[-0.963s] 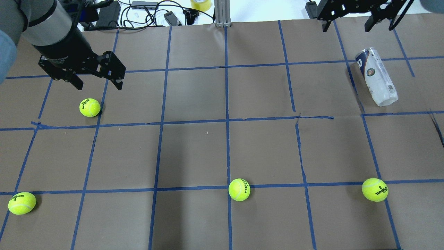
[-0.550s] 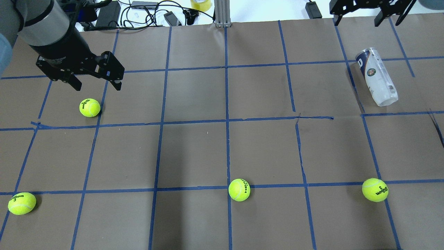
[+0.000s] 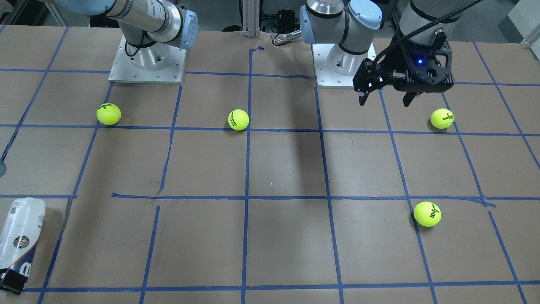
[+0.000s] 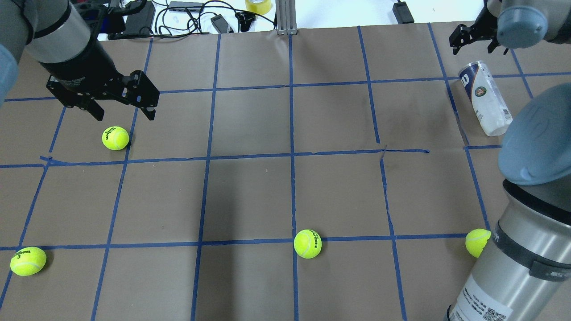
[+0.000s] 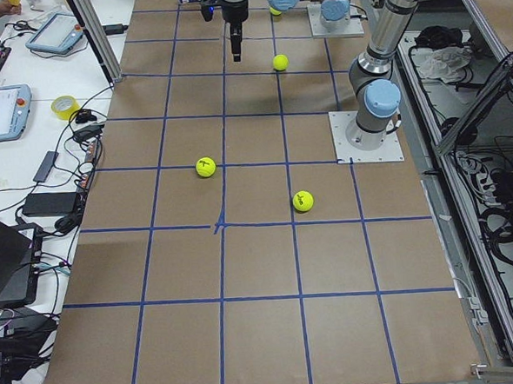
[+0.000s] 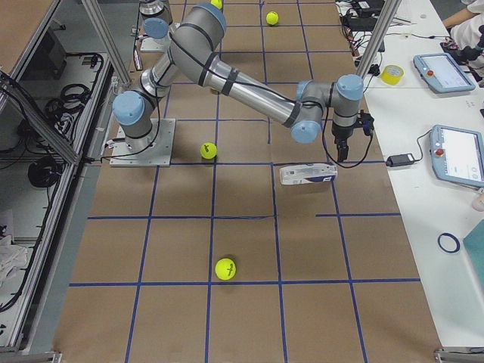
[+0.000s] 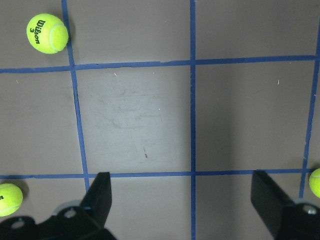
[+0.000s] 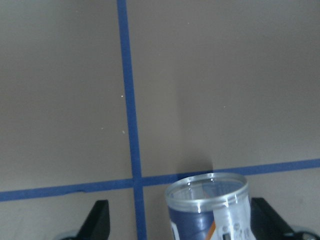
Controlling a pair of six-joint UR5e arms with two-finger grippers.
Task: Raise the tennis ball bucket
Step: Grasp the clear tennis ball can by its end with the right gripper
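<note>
Overhead exterior: clear tennis ball bucket lies flat, navy-and-white label.

Four tennis balls are counted on the tabletop. One tennis ball bucket is counted there. Two arms are seen, and one gripper is carried by each: the left gripper and the right gripper, each fitted with two fingers. Two white base plates are seen, one under each arm. Beside the tabletop, one roll of yellow tape, two tablets and one blue ring are counted.
</note>
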